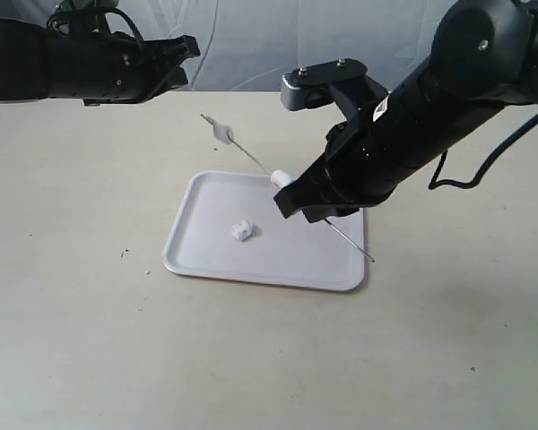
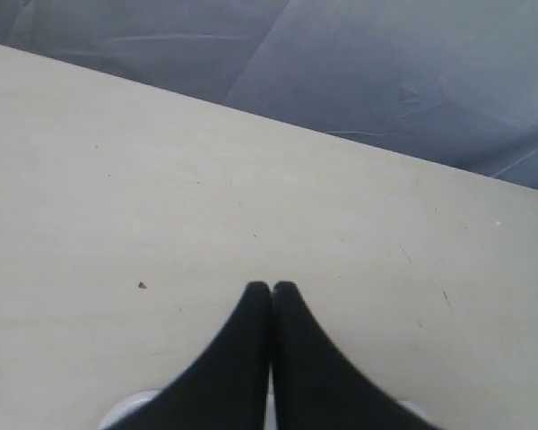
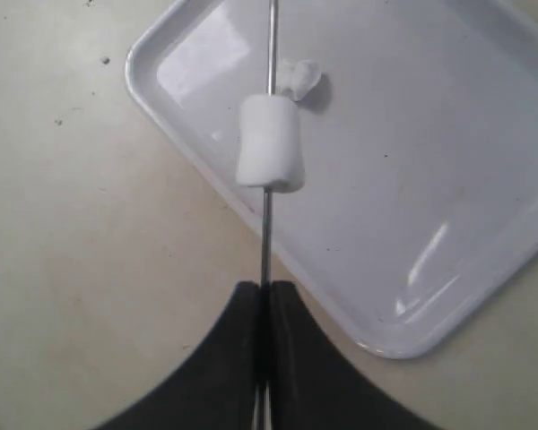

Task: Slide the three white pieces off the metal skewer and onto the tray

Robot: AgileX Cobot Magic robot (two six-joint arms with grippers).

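My right gripper (image 1: 291, 199) (image 3: 267, 285) is shut on the thin metal skewer (image 1: 247, 154) (image 3: 267, 233), holding it slanted above the white tray (image 1: 184, 235) (image 3: 484, 296). Two white pieces stay on the rod: one (image 1: 282, 178) (image 3: 270, 143) just ahead of the jaws, another (image 1: 223, 133) near the far tip. A third white piece (image 1: 241, 231) (image 3: 300, 77) lies loose on the tray. My left gripper (image 1: 190, 49) (image 2: 271, 287) is shut with nothing in it, raised at the far left, away from the skewer.
The tray rests on a pale beige tabletop (image 1: 90, 340). A grey cloth backdrop (image 2: 386, 63) hangs behind the table's far edge. The right arm's black body (image 1: 430, 98) reaches over the tray's right side.
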